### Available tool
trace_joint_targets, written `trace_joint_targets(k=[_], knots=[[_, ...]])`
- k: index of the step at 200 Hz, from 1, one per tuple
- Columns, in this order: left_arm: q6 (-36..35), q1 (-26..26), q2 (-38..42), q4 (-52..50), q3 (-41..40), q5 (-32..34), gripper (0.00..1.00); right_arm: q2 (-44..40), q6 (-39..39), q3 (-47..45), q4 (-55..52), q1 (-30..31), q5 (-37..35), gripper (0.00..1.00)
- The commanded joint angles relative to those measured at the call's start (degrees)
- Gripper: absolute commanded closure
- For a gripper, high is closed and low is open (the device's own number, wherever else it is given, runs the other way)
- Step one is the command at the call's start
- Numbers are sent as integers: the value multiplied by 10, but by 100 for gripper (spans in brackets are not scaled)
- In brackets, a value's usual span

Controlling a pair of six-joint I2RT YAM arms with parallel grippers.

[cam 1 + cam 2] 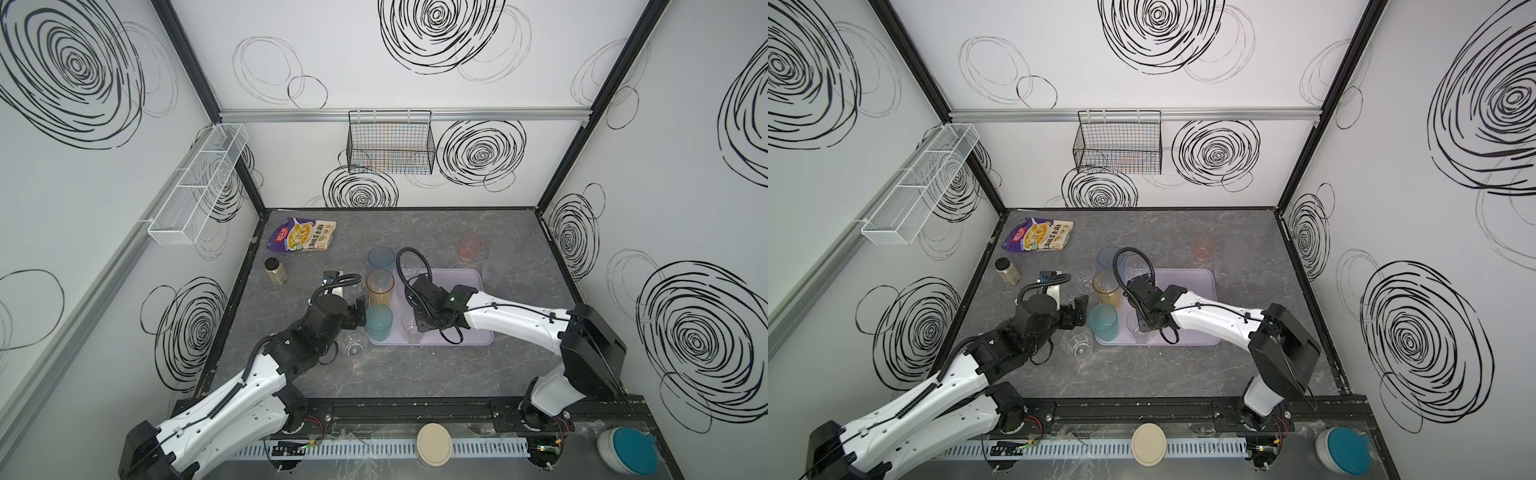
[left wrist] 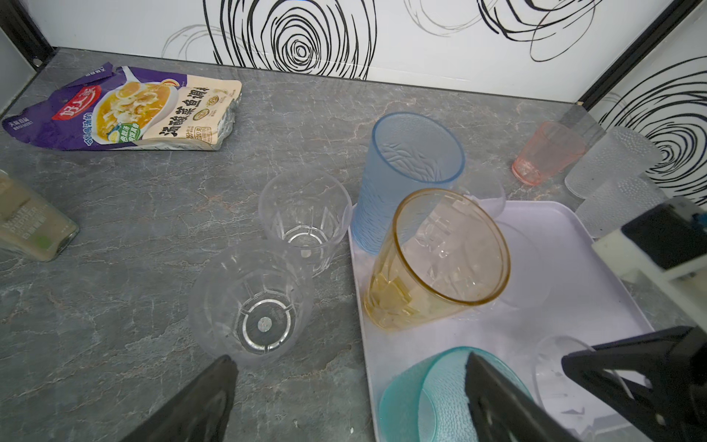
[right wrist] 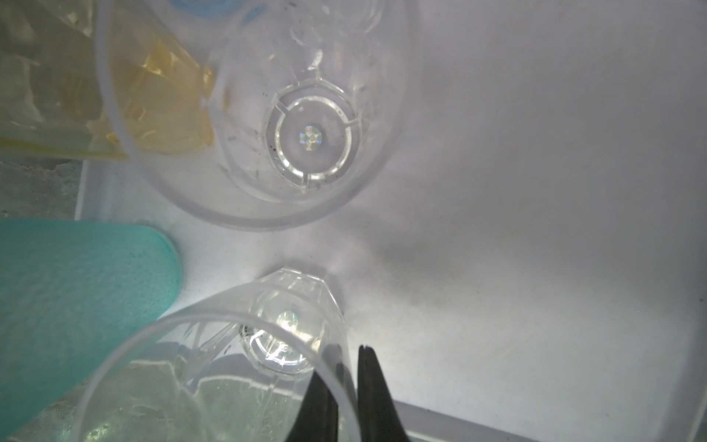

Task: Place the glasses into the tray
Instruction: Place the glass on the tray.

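Observation:
The lavender tray (image 1: pixel 469 278) lies mid-table. Blue (image 1: pixel 380 257), amber (image 1: pixel 379 286) and teal (image 1: pixel 379 322) glasses stand along its left edge. My right gripper (image 3: pixel 344 367) is shut on the rim of a short clear glass (image 3: pixel 214 367) at the tray's front left, one finger inside and one outside. A second clear glass (image 3: pixel 306 126) stands in the tray just behind it. My left gripper (image 2: pixel 348 356) is open beside the teal glass (image 2: pixel 432 398), holding nothing. Two clear glasses (image 2: pixel 252 302) (image 2: pixel 306 214) stand on the table left of the tray. Pink (image 1: pixel 469 246) and frosted (image 1: pixel 496 257) glasses stand behind it.
A seasoning packet (image 1: pixel 301 235) and a dark-lidded jar (image 1: pixel 275 271) lie at the back left. Another clear glass (image 1: pixel 353 343) stands by the tray's front-left corner. A black wire basket (image 1: pixel 390 145) hangs on the back wall and a white mesh rack (image 1: pixel 199 183) on the left wall.

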State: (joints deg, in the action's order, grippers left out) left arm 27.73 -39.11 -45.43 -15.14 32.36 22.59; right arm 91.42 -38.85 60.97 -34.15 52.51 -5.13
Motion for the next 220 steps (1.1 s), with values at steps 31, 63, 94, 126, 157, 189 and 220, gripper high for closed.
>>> trace_joint_targets(k=[31,63,94,126,157,189,220], knots=[[1,-3,10,17,-8,19,4,17,-6,10,6,2,-7,92],[1,-3,13,15,-7,19,4,18,-6,10,6,2,3,86],[2,-3,12,13,-4,13,4,7,7,18,0,-2,20,72],[-4,-2,11,-10,17,20,4,-26,18,26,-9,-25,48,66],[-2,34,12,-52,60,-28,4,-62,38,67,-42,-34,62,60],[-49,148,14,-109,120,-62,4,-54,77,133,-57,-6,81,57],[-53,219,21,-150,149,-79,4,-5,88,208,-70,64,48,57]])
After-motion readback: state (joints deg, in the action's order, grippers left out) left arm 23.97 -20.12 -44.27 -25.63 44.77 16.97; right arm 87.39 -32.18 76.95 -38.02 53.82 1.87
